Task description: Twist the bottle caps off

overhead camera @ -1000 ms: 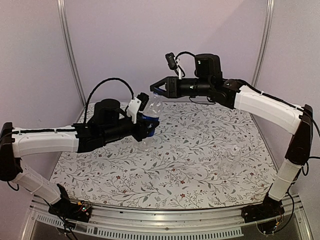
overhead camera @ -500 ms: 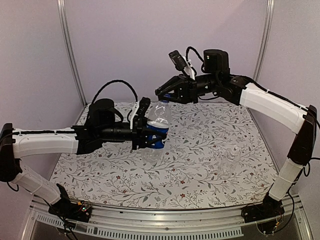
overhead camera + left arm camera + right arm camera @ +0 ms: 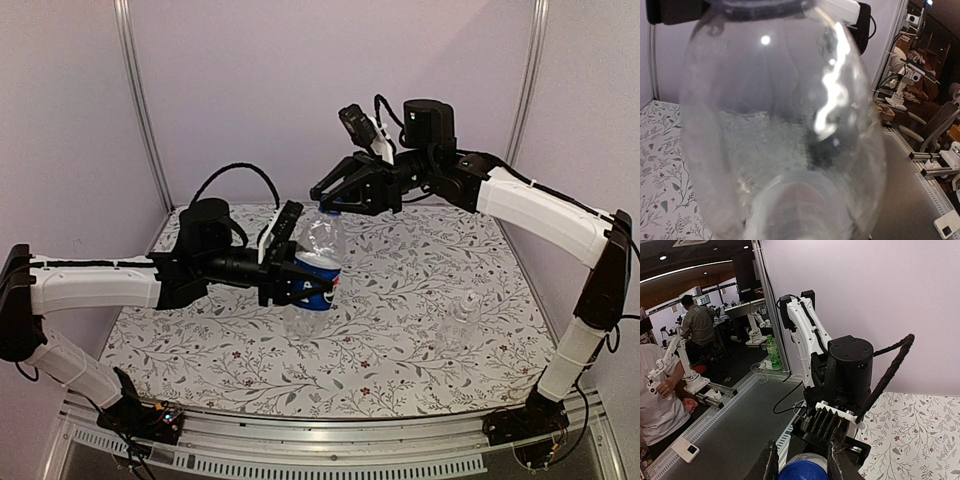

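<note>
Step in hand: likely unscrewing the blue cap [image 3: 802,471] from the labelled bottle [image 3: 318,240]; the other bottle looks untouched.
Left claw [image 3: 300,282]: clamped round the labelled bottle at its blue band, holding it tilted in the air above the table [image 3: 380,360], left of centre.
Right claw [image 3: 328,198]: pinched narrow on the blue cap at the bottle's top, reaching in from the far right.
Cap: whether it has come free of the neck cannot be told.
Unlabelled bottle [image 3: 460,320]: upright on the table, near right, well apart from both claws; its cap is too faint to make out.
Next move: probably turn the right wrist while the left holds firm, then draw the cap off along the neck.
</note>
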